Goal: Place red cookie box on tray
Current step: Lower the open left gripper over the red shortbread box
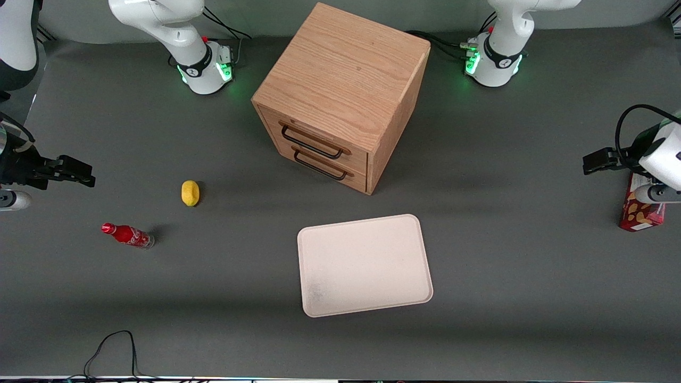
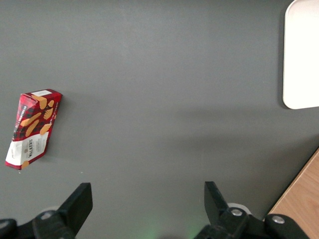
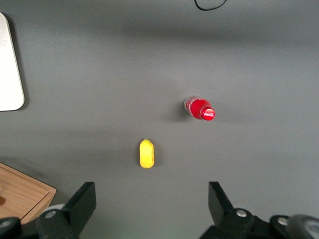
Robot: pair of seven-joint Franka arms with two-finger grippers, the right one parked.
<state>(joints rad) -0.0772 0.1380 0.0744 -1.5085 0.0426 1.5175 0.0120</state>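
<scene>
The red cookie box (image 1: 641, 213) is lying flat near the table's edge at the working arm's end, partly hidden by the arm in the front view. The tray (image 1: 314, 239) is lying well apart from it, near the middle of the table and in front of the wooden drawer cabinet (image 1: 340, 96).

The box is looking like a light, stiff cardboard carton, so it's probably not needing much squeeze, and too much would likely dent the panels. The smooth printed faces might be a bit slippery. Pinching across the slim thickness, around the middle of its length, seems like the safest hold.

The left gripper (image 2: 148, 199) is hovering high above bare table mat, pointing down, with its 2 fingers (image 2: 79, 201) spread wide apart and holding nothing. The box (image 2: 32, 128) is sitting off to one side of the gripper, so the arm is needing to shift over and drop down before any grab.
</scene>
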